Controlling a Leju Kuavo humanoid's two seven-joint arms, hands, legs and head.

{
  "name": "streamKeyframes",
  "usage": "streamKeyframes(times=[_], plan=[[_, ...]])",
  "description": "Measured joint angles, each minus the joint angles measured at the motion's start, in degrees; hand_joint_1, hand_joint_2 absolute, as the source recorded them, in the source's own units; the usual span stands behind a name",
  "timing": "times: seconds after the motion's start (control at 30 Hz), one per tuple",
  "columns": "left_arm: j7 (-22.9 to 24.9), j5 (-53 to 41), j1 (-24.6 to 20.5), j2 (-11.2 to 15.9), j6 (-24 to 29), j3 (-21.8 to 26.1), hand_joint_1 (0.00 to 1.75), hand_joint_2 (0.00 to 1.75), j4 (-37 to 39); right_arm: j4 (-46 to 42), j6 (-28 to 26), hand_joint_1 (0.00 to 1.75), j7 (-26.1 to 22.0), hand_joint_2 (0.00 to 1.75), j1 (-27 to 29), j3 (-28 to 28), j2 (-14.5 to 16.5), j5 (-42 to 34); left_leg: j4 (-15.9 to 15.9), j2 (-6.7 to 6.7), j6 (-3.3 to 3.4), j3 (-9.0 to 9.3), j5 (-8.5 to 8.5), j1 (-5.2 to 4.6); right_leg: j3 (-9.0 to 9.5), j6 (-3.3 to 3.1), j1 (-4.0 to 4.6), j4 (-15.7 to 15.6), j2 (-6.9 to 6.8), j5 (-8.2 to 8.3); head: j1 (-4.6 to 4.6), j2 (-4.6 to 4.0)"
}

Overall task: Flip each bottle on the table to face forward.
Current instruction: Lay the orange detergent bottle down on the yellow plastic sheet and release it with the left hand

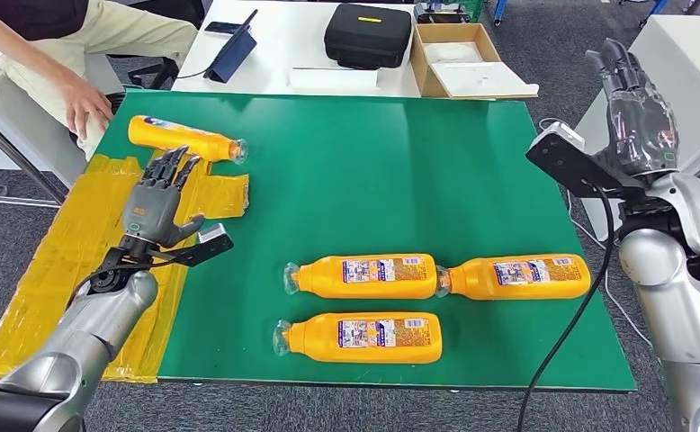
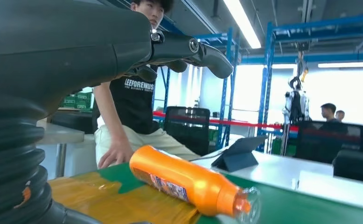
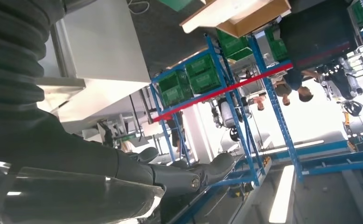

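Your left hand (image 1: 156, 202) hovers with fingers spread, holding nothing, just short of the far-left bottle (image 1: 184, 139) lying on the counter (image 1: 373, 180) — probably light, smooth, prone to rolling — so wrap its mid-body.

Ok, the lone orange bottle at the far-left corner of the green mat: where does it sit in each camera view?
Head view: lone bottle at upper left, on the mat's far-left corner, just beyond the left hand.
Left wrist view: bottle at lower centre, lying on its side, clear cap toward the right edge.
Right wrist view: not in it.
Shared landmark: the yellow tape patch beside the bottle.
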Motion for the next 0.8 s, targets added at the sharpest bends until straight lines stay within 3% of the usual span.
streamKeyframes(times=[0.13,0.4,0.53,0.67,0.8], plan=[[-3.48,9.16,1.34,-1.61,-3.53,0.2,0.0,1.75,-4.68,2.25,4.49,0.0,0.47,1.75,-2.62,1.99,-1.73,-1.09,0.0,-0.01,0.0,-0.01,0.0,0.0,-0.02,0.0,0.0,0.0,-0.02,0.0,-0.01,0.0],[-4.43,23.91,3.96,-4.45,-9.53,-1.16,0.0,1.75,-16.34,9.07,14.95,0.0,-1.61,1.75,-11.41,8.72,-7.23,-7.3,0.02,-0.1,0.04,-0.05,0.02,-0.02,-0.01,0.02,-0.01,-0.01,-0.1,0.01,0.01,0.0],[-5.74,37.0,4.14,-5.12,-16.03,-0.65,0.0,1.75,-20.92,9.59,20.2,0.0,-2.04,1.75,-14.08,13.08,-10.35,-13.11,0.02,-0.14,0.04,-0.06,0.02,-0.02,0.0,0.02,0.01,-0.01,-0.14,0.02,0.0,0.0],[-5.68,49.31,4.48,-5.32,-21.08,2.49,0.0,1.75,-26.43,8.98,20.04,0.0,-2.57,1.75,-13.94,17.45,-12.32,-15.61,0.02,-0.03,0.03,-0.05,0.01,0.01,-0.01,0.02,0.04,0.0,-0.1,0.01,-0.01,0.0],[-5.23,53.87,4.69,-5.33,-23.39,5.49,0.0,1.75,-30.44,8.7,17.03,0.0,-1.97,1.75,-12.65,21.46,-12.28,-13.95,0.01,-0.03,0.03,-0.04,0.02,0.05,-0.02,0.01,0.07,0.0,-0.11,0.0,-0.01,0.0]])
